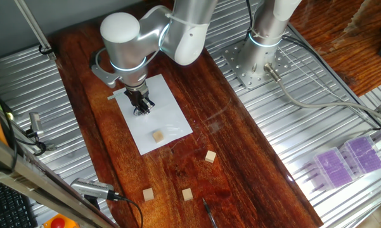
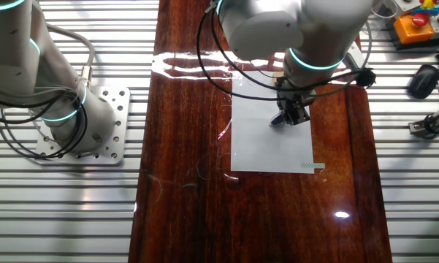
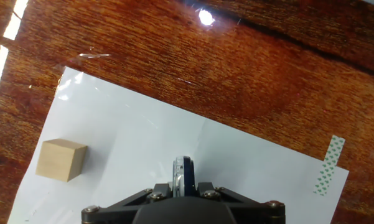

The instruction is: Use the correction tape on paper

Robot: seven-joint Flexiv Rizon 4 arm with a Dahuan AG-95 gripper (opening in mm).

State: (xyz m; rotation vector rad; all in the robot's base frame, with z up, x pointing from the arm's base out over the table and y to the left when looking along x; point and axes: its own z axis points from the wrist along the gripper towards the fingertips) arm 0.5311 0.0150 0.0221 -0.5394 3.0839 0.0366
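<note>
The fingers [image 3: 183,186] were observed closed on the correction tape [image 3: 183,173], which was gripped edge-on between them; in the hand view only its narrow dark edge with a pale translucent rim was visible above the gripper body. The dispenser was held low over the paper [image 3: 174,143], within the sheet's area; contact between its tip and the sheet could not be confirmed. In one fixed view the fingers [image 1: 141,104] were seen over the upper half of the paper [image 1: 168,123], with the arm [image 1: 177,31] reaching down from above.

The white sheet was found lying flat on the dark wooden table [image 1: 241,164]. One corner was secured by a strip of patterned tape [image 3: 329,165], also recorded in the other fixed view [image 2: 314,166]. One wooden cube [image 3: 61,160] was noted resting on the paper, well apart from the dispenser. Three further wooden cubes [image 1: 187,194] were noted on the bare table beyond the sheet's edge.
</note>
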